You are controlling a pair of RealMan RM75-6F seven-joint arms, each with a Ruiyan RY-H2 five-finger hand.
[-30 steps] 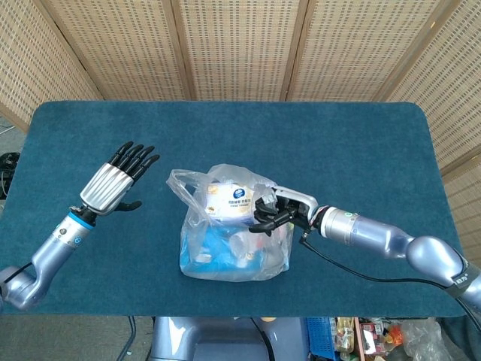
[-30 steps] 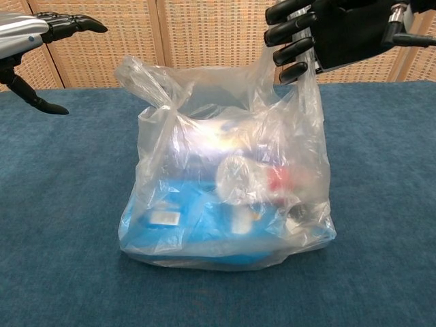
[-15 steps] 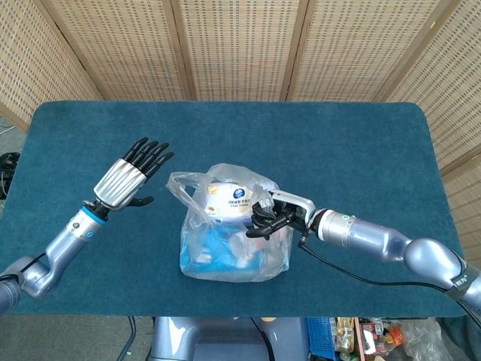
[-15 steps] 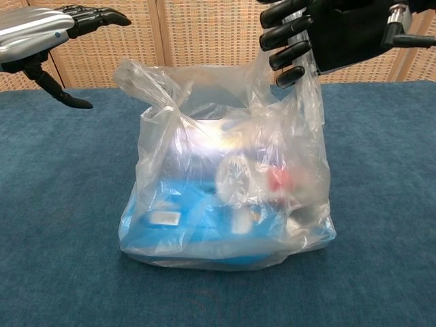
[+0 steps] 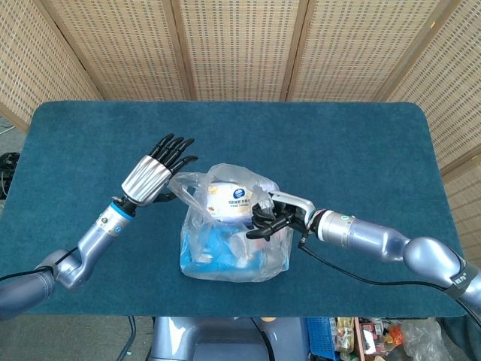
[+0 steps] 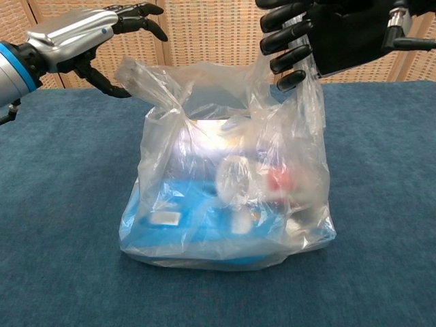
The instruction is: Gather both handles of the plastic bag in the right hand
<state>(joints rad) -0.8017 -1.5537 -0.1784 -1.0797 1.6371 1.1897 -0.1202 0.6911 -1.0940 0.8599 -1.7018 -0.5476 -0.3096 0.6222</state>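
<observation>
My right robot hand (image 6: 320,37) grips one handle (image 6: 289,82) of bag (image 5: 234,226); left robot hand (image 5: 154,171), open, nears 2nd handle (image 6: 146,85), ungathered.

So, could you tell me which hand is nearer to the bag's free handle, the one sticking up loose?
The left. The left hand hovers open right beside the loose handle, not gripping it. The right hand holds the other handle across the bag's mouth.
</observation>
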